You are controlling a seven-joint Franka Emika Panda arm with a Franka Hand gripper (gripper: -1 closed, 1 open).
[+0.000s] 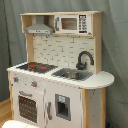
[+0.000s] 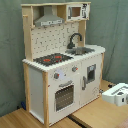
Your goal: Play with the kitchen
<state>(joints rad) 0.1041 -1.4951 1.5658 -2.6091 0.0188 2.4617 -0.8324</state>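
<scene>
Kitchen stands upright against a grey-green curtain in both exterior views, a tall white and light-wood toy unit resting on a light wooden floor. In the second exterior view a white and grey part of the arm, taken to be the hand, lies low at the second exterior view's right edge, near the foot of the unit and apart from it; whether its fingers are spread or closed cannot be told, and nothing is seen in its hold. The first exterior view shows a white part of the arm at its bottom-left corner. Worktop carries a black hob with red rings, a sink beside it and a black curved faucet behind the sink. Above sit a grey hood and a microwave; a pale back panel spans between. Below are knobs, an oven door with a handle and a second door with a dark panel. No brand or legible writing can be made out anywhere.
</scene>
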